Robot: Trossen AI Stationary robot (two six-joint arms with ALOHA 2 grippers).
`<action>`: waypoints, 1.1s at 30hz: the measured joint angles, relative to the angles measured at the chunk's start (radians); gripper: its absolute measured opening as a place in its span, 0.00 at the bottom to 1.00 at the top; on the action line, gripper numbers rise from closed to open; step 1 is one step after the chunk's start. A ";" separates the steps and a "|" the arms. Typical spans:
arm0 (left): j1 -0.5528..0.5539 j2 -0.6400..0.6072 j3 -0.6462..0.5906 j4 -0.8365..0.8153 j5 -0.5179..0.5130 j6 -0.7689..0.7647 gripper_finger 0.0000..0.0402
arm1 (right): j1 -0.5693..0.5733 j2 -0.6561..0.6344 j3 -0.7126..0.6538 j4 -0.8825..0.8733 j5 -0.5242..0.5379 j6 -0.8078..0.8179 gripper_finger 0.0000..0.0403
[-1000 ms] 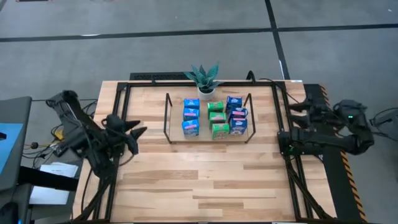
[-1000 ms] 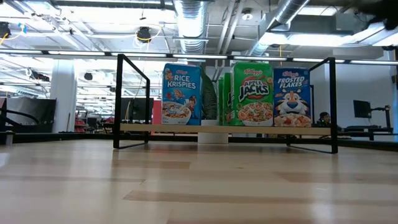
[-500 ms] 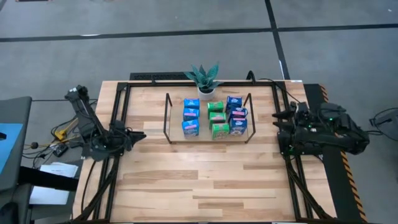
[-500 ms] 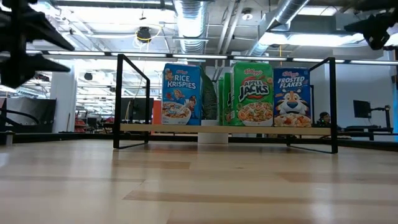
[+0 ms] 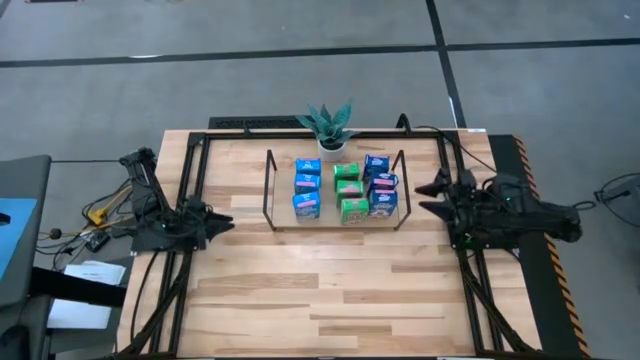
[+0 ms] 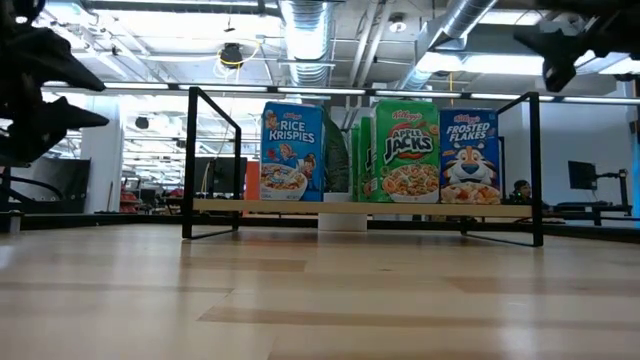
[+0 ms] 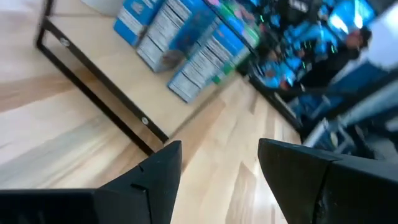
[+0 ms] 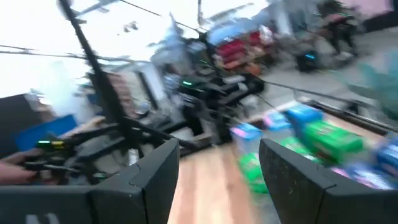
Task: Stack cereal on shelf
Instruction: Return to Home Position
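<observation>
The shelf (image 5: 268,190), a light-wood board in a black wire frame, stands at the table's far middle. On it stand several small cereal boxes, upright on their bottoms: blue ones (image 5: 307,187) on the left, green ones (image 5: 350,192) in the middle, blue ones (image 5: 381,186) on the right. In the low view the front row reads Rice Krispies (image 6: 292,152), Apple Jacks (image 6: 407,150) and Frosted Flakes (image 6: 469,156). My left gripper (image 5: 224,222) hangs open off the shelf's left end, and my right gripper (image 5: 422,198) hangs open off its right end. Nothing is between either pair of fingers.
A small potted plant (image 5: 330,128) stands just behind the shelf. Black rails (image 5: 190,170) run along the table's left and right sides under the arms. Bare slatted tabletop (image 5: 330,290) stretches from the shelf to the near edge.
My left arm has folded down, and its gripper has sunk toward the table by the left edge, rolling as it went. My right gripper has gone toward the shelf's right end and come down a little. Neither finger gap has changed, and the boxes have kept still.
</observation>
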 joint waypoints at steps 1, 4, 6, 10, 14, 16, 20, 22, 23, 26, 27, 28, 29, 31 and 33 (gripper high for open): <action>-0.003 -0.001 0.000 -0.001 0.023 0.021 0.51 | 0.017 0.000 -0.022 0.045 -0.003 0.000 0.61; -0.019 -0.001 0.000 -0.002 0.058 0.055 0.51 | 0.081 0.001 -0.098 0.198 -0.018 -0.018 0.61; -0.032 0.000 0.000 -0.003 0.099 0.071 0.51 | 0.129 0.000 -0.155 0.295 -0.022 -0.038 0.61; -0.058 0.000 0.000 -0.004 0.114 0.110 0.51 | 0.214 0.001 -0.266 0.454 0.009 -0.090 0.61; -0.069 0.000 0.000 -0.005 0.108 0.164 0.51 | 0.269 0.004 -0.265 0.393 0.147 -0.116 0.61; -0.070 0.000 0.000 -0.005 0.109 0.208 0.51 | 0.281 0.000 -0.265 0.377 0.239 -0.116 0.61; -0.070 0.000 0.000 -0.005 0.110 0.244 0.51 | 0.285 0.002 -0.265 0.319 0.282 -0.076 0.61; -0.070 0.000 0.000 -0.004 0.122 0.225 0.51 | 0.285 0.002 -0.265 0.278 0.282 -0.076 0.61; -0.070 0.000 0.000 -0.004 0.131 0.221 0.51 | 0.285 0.002 -0.265 0.263 0.282 -0.076 0.61; -0.070 0.000 -0.001 -0.004 0.163 0.221 0.51 | 0.284 0.001 -0.265 0.228 0.282 -0.078 0.61; -0.070 0.000 -0.001 -0.004 0.172 0.221 0.51 | 0.284 0.000 -0.265 0.218 0.282 -0.079 0.61; -0.069 0.000 -0.001 -0.005 0.182 0.221 0.51 | 0.284 0.000 -0.265 0.209 0.282 -0.079 0.61; -0.069 0.000 -0.001 -0.004 0.192 0.221 0.51 | 0.284 0.000 -0.265 0.206 0.282 -0.079 0.61; -0.069 0.001 -0.001 -0.005 0.206 0.221 0.51 | 0.284 0.000 -0.265 0.204 0.282 -0.079 0.61; -0.069 0.001 -0.001 -0.004 0.218 0.221 0.51 | 0.284 0.000 -0.265 0.202 0.282 -0.078 0.61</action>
